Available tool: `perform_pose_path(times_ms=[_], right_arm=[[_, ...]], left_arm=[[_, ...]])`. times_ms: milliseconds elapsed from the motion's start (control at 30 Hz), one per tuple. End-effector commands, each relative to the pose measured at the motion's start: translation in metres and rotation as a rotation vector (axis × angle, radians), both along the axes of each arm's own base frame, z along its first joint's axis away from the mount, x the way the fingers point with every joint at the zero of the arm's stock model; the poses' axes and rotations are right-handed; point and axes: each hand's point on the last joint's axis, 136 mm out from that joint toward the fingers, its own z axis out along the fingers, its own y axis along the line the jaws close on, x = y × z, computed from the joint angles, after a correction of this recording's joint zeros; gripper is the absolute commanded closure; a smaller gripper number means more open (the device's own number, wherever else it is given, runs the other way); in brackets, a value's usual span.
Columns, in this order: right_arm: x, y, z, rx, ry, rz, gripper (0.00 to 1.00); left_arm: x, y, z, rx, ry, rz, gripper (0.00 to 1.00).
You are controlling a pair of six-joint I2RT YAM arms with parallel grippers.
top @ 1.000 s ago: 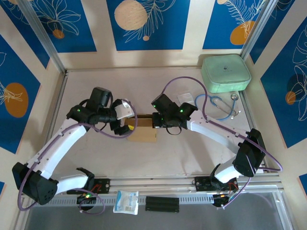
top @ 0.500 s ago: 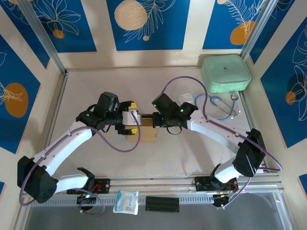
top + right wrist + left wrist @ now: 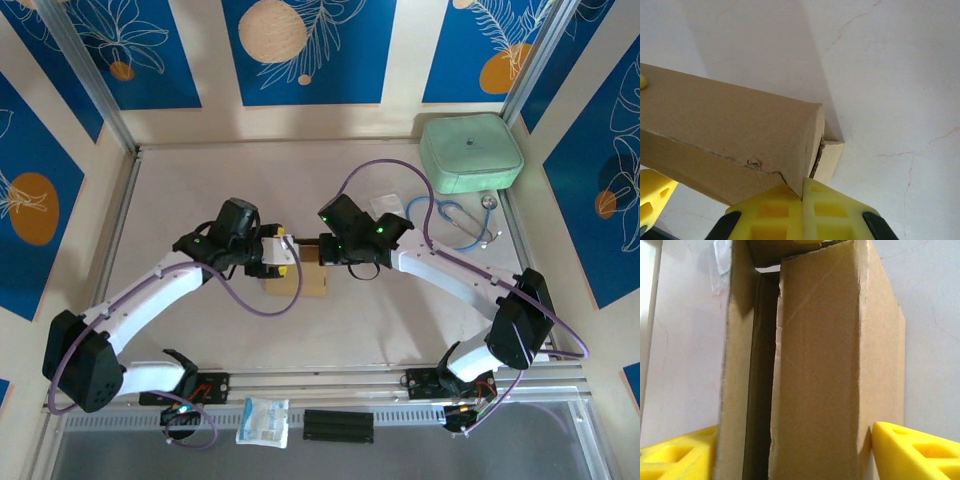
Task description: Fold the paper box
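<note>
Paper box (image 3: 305,283): brown kraft, half-erected, on the counter (image 3: 190,180) between both sets of fingers. Left fingers (image 3: 912,452) straddle two upright walls, yellow pads pressing either side; box base cut off. Right fingers (image 3: 771,212) pinched tight on a torn corner edge. Beyond the right fingers: stethoscope (image 3: 462,222), mint-green case (image 3: 470,152).

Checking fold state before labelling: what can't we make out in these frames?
Top view: folds of the paper box, hidden under the left gripper and right gripper.
Left wrist: whether the fingers press the box; the bottom edge cuts them off.
Right wrist: how deep the shut fingers pinch the cardboard; they cover it.
</note>
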Motion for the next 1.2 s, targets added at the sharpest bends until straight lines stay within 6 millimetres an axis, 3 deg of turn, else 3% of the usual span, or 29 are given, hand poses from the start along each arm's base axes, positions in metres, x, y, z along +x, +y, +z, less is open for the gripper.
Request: perform_pose_path(times_ms=[0,100,267,400,667,833,1000,1067,1167], right_arm=[[-0.023,-0.014,-0.031,-0.082,0.122,0.027,0.96],[-0.024,-0.012,-0.029,-0.068,0.124,0.036,0.93],[-0.027,-0.008,-0.019,-0.012,0.131,0.054,0.81],[-0.031,-0.009,-0.005,0.049,0.127,0.051,0.65],[-0.026,-0.005,0.049,0.275,0.068,0.033,0.47],[-0.007,-0.012,0.041,0.330,0.081,-0.089,0.44],[0.009,-0.005,0.032,0.354,0.100,-0.113,0.44],[0.017,-0.004,0.033,0.358,0.093,-0.117,0.50],[0.027,-0.004,0.037,0.374,0.084,-0.128,0.52]], left_arm=[[-0.006,0.000,-0.012,0.005,0.026,0.021,0.37],[-0.007,0.002,-0.015,0.012,0.034,0.036,0.42],[-0.008,0.001,-0.018,0.004,0.048,0.044,0.44],[-0.008,0.001,-0.020,0.005,0.063,0.052,0.44],[-0.010,0.001,-0.025,0.009,0.073,0.052,0.45],[-0.010,0.001,-0.026,0.010,0.073,0.049,0.46],[-0.013,0.002,-0.027,0.012,0.072,0.039,0.46],[-0.013,0.002,-0.029,0.013,0.071,0.036,0.46],[-0.013,0.002,-0.028,0.010,0.072,0.038,0.46]])
